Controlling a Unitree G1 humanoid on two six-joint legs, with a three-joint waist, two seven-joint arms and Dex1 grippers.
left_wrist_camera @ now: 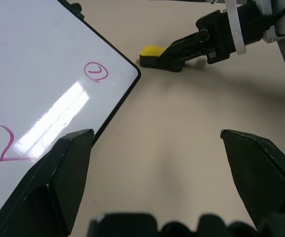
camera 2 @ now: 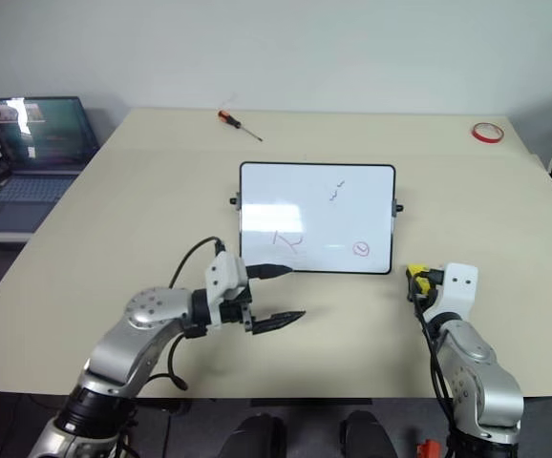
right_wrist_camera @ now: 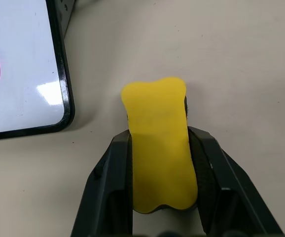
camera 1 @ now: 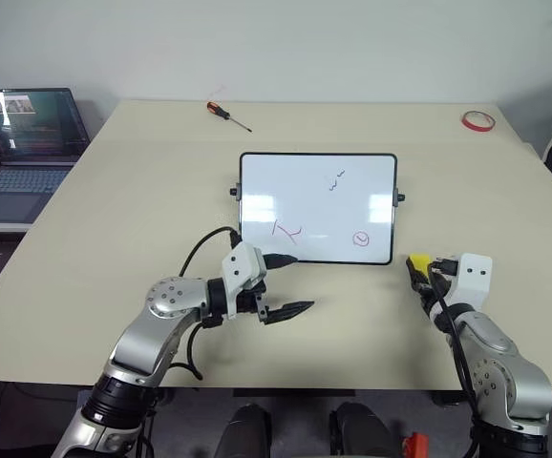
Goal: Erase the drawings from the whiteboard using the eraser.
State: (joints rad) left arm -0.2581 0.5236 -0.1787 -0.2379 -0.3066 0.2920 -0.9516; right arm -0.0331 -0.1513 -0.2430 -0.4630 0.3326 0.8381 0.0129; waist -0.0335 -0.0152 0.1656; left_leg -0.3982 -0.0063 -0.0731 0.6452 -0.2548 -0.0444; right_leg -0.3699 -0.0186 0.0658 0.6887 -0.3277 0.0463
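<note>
From the head views, one whiteboard (camera 1: pixel 317 207) lies flat in the middle of the desk (camera 1: pixel 114 191), carrying three drawings: a dark squiggle (camera 1: pixel 336 180) toward its far right, a red scribble (camera 1: pixel 286 230) near its front edge, and a red circled mark (camera 1: pixel 360 239) at its front right corner. The left gripper (camera 1: pixel 289 284) sits just off the board's front left corner with its two fingers spread and nothing between them. The right gripper (camera 1: pixel 419 274) rests on the desk just right of the board's front right corner, its fingers pinching the one yellow eraser (camera 1: pixel 418 261). One screwdriver (camera 1: pixel 227 114) and one red tape ring (camera 1: pixel 478 120) lie at the far edge, and one open laptop (camera 1: pixel 23 143) stands on a side table to the left. In the left wrist view, the two spread fingers (left_wrist_camera: pixel 58 173) frame bare desk beside the board's corner, with the right gripper and eraser (left_wrist_camera: pixel 151 52) beyond. In the right wrist view, two fingers (right_wrist_camera: pixel 114 168) press both long sides of the eraser (right_wrist_camera: pixel 160 143), which lies on the desk just beside the board's corner.
</note>
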